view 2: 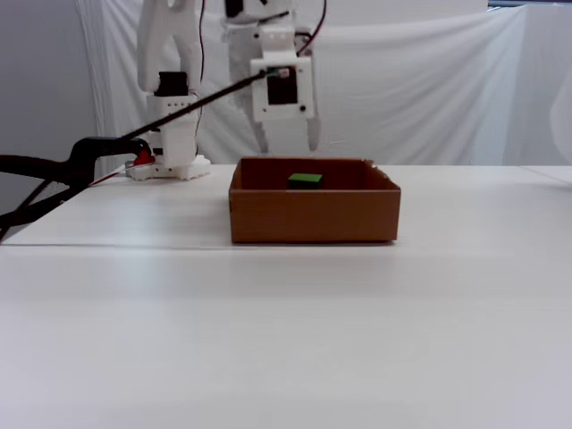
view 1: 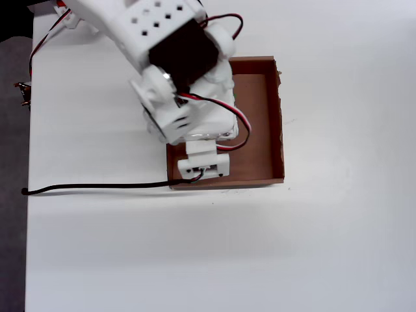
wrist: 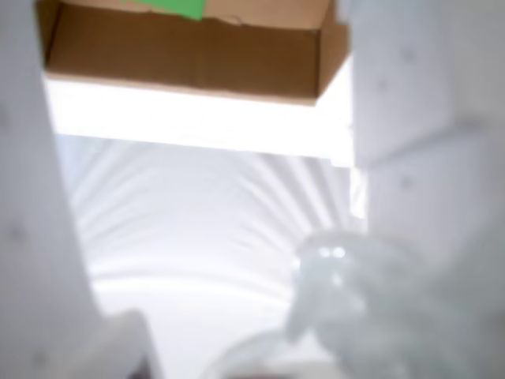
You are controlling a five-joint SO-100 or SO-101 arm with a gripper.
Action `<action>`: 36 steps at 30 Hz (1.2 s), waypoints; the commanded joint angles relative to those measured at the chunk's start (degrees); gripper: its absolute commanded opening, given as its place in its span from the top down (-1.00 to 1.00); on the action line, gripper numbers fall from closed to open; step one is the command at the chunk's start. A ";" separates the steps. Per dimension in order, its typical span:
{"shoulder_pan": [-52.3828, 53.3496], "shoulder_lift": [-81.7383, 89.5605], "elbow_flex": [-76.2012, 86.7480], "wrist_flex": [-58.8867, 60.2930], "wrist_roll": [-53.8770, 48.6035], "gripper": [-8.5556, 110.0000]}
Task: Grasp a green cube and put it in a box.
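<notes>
Cube's in, claw hangs empty above.
The claw (view 2: pixel 288 143), fingers apart, could clip the box (view 2: pixel 313 216) wall leaving and jolt the green cube (view 2: pixel 306 180).

You've got a plain white table (view 1: pixel 260 260), w/ the box (view 2: pixel 313 214) sitting flat on it, toward the far side in the fixed view. A black cable (view 1: pixel 97 187) hangs above the tabletop in the overhead view, running from the left edge to the camera on the claw. The arm's base (view 2: pixel 170 165) stands on the table too, left of the box in the fixed view.
</notes>
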 commanded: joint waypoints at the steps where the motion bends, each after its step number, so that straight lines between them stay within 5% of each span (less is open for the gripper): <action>1: 5.98 11.69 2.64 2.11 -0.53 0.49; 9: 27.95 38.94 40.52 -4.66 0.00 0.49; 22: 37.27 85.43 93.87 -10.02 0.26 0.49; 36: 41.48 99.84 94.04 -1.32 0.35 0.48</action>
